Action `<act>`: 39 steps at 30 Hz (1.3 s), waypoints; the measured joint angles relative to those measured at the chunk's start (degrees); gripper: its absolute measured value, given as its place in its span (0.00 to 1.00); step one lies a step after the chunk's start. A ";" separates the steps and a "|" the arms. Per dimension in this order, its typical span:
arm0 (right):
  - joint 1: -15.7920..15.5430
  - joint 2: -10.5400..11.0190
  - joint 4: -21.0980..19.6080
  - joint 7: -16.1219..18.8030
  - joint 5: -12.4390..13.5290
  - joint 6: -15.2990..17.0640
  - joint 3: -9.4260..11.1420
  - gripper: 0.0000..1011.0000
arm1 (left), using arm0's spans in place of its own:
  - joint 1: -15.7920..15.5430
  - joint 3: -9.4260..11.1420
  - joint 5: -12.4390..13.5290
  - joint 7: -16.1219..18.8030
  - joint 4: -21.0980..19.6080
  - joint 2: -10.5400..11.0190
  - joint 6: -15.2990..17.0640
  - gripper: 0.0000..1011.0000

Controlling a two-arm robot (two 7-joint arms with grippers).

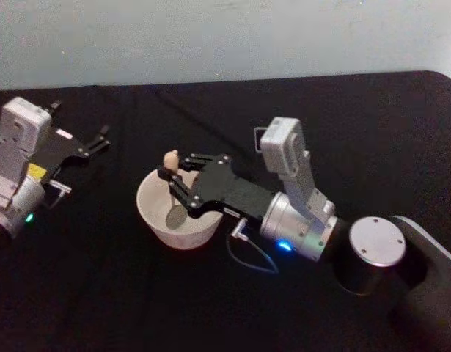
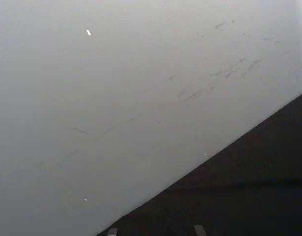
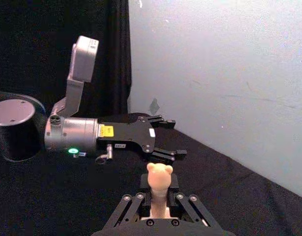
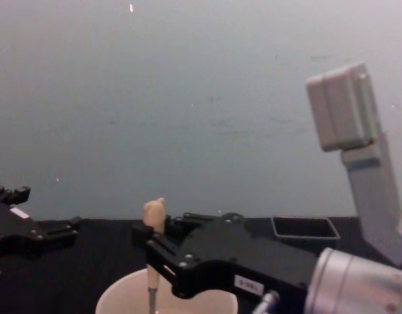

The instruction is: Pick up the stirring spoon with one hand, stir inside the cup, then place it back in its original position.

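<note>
stirring spoon (image 1: 171, 158) stands upright, pinched below its bear head by the right gripper (image 1: 174, 169), stem reaching down into the cup (image 1: 153, 220). too wide a sweep could knock the stem against the wall, tipping the cup or twisting the spoon. its bowl is visible inside the cup, but contact with the bottom is unclear. left gripper (image 1: 103, 139) sits parked well to the left, jaws apart.

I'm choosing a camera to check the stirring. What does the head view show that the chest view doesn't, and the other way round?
Head view: the cup's whole round rim and inside, seen from above. Chest view: the stirring spoon's thin stem dropping into the cup, and a dark square holder behind. Both: the right gripper shut on the spoon over the cup, and the left gripper open, off to the left.
</note>
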 joint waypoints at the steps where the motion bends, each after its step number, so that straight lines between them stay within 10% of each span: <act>1: 0.45 -0.57 0.71 -0.24 -0.16 -0.02 -0.13 0.19 | 0.00 0.00 0.00 0.00 0.00 0.00 0.00 0.99; 19: 3.85 -3.72 6.16 -3.22 -1.94 -1.45 1.33 0.19 | 0.00 0.00 0.00 0.00 0.00 0.00 0.00 0.99; 39: 0.16 -0.44 1.82 -2.09 -0.98 -0.22 3.05 0.19 | 0.00 0.00 0.00 0.00 0.00 0.00 0.00 0.99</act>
